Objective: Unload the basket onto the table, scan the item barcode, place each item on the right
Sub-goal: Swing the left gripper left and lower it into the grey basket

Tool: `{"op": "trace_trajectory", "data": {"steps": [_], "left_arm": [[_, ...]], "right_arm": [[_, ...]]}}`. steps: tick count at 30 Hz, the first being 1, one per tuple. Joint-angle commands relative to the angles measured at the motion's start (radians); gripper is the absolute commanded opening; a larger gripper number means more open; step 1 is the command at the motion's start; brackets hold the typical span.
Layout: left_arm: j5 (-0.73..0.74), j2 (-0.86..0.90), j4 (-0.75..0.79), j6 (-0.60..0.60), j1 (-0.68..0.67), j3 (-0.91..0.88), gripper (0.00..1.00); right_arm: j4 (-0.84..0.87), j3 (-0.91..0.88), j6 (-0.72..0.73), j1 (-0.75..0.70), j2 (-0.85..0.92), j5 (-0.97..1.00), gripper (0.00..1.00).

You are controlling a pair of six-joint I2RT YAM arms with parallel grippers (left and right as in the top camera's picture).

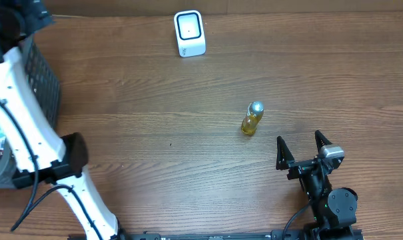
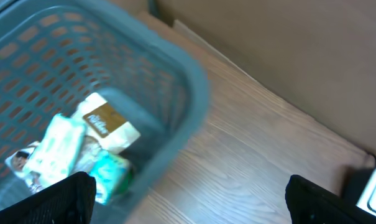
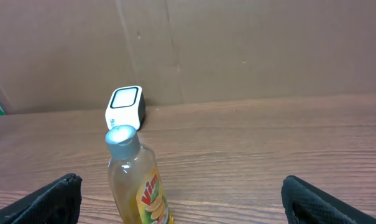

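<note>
Upright silver-capped yellow plastic bottle stood near, ahead-left of right gripper | left gripper well apart from it | both jaws wide, empty

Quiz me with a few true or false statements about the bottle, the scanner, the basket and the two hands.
1. The yellow bottle stands upright on the table. True.
2. The right hand is closed on the bottle. False: it is open and apart from the bottle.
3. The scanner lies inside the basket. False: it sits on the table near the far edge.
4. The basket holds packets, and the left hand is open. True.
</note>
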Motion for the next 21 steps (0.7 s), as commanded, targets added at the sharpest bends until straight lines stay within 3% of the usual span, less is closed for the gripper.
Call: {"op": "trace_trajectory", "data": {"steps": [1, 21], "left_arm": [[0.124, -0.012, -0.003, 0.022, 0.087, 0.006, 1.0], [0.208, -0.048, -0.002, 0.069, 0.302, -0.286, 0.99]], "right_arm": [[0.002, -0.01, 0.0, 0.002, -0.01, -0.005, 1.0], [0.002, -0.01, 0.0, 0.002, -0.01, -0.005, 1.0]]}}
